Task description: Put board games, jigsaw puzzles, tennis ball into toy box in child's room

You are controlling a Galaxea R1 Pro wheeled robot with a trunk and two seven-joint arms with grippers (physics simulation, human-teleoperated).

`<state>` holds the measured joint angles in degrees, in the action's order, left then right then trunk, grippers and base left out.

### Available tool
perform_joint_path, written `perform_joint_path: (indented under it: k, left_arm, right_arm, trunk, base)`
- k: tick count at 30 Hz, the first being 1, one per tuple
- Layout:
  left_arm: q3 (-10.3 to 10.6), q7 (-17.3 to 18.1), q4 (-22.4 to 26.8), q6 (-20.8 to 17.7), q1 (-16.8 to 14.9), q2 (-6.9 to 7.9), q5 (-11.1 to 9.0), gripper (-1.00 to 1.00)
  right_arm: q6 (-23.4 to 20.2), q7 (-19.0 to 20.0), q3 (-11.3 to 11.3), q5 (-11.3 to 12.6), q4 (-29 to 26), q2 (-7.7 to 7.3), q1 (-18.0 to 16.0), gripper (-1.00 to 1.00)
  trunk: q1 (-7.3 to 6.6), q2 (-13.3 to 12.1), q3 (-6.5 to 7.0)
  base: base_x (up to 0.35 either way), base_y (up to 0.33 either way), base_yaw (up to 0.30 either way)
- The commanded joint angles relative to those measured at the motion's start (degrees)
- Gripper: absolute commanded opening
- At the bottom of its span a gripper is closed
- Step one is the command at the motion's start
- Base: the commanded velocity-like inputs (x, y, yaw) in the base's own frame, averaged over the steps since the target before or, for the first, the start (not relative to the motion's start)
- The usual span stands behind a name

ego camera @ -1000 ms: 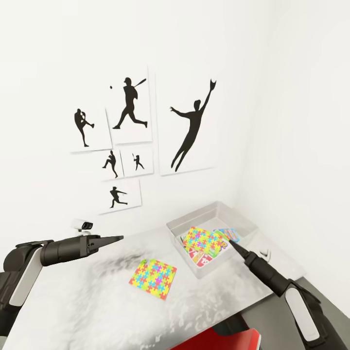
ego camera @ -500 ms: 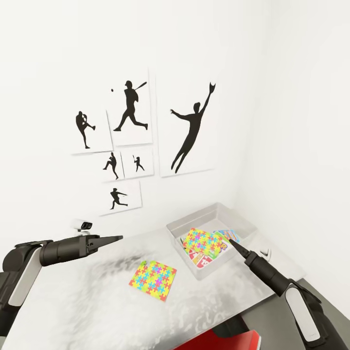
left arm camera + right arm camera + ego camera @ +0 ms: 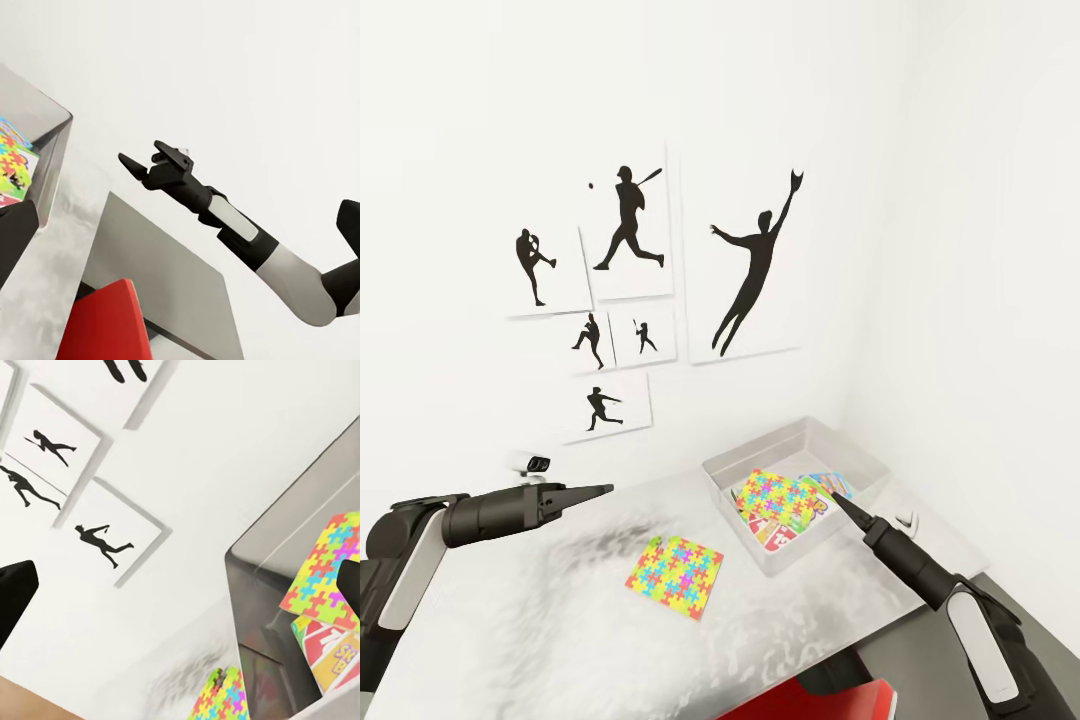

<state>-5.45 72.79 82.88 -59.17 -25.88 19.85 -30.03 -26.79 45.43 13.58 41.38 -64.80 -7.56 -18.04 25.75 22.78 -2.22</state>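
Right gripper [image 3: 844,501] hangs open and empty over the toy box [image 3: 732,470]. Left gripper [image 3: 598,489] looks open, holding nothing. One puzzle [image 3: 675,573] remains on the table [image 3: 540,620], at seven o'clock from the box: approach flat, pinch an edge.

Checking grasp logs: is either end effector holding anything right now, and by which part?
Nothing is held. The right end effector is open and empty above the toy box; the left end effector hovers empty over the table.
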Motion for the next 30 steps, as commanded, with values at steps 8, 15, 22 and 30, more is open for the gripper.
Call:
perform_joint_path:
  k: [8,15,22,30]
  left_arm:
    - [0.07,0.07,0.00,-0.41,-0.04,-0.06,-0.12,1.00]
    - [0.06,0.07,0.00,-0.41,-0.04,-0.07,-0.12,1.00]
    - [0.09,0.07,0.02,-0.42,-0.04,-0.07,-0.06,1.00]
    - [0.09,0.07,0.01,-0.42,-0.04,-0.07,-0.03,1.00]
  right_arm:
    - [-0.47,-0.02,0.09,0.39,0.03,-0.09,-0.03,1.00]
    - [-0.38,-0.11,0.13,0.33,0.03,-0.04,-0.02,1.00]
    - [-0.31,-0.17,0.07,0.15,0.03,0.00,-0.05,1.00]
    - [-0.28,-0.13,0.04,0.11,0.03,0.00,-0.06,1.00]
  trunk:
    - [0.04,0.13,-0.14]
    - [0.04,0.13,-0.13]
    - [0.04,0.13,0.03]
    - [0.04,0.13,0.21]
  base:
    - [0.000,0.000,0.000]
    - [-0.012,0.000,0.003]
    - [-0.134,0.000,0.185]
    - [-0.202,0.000,0.275]
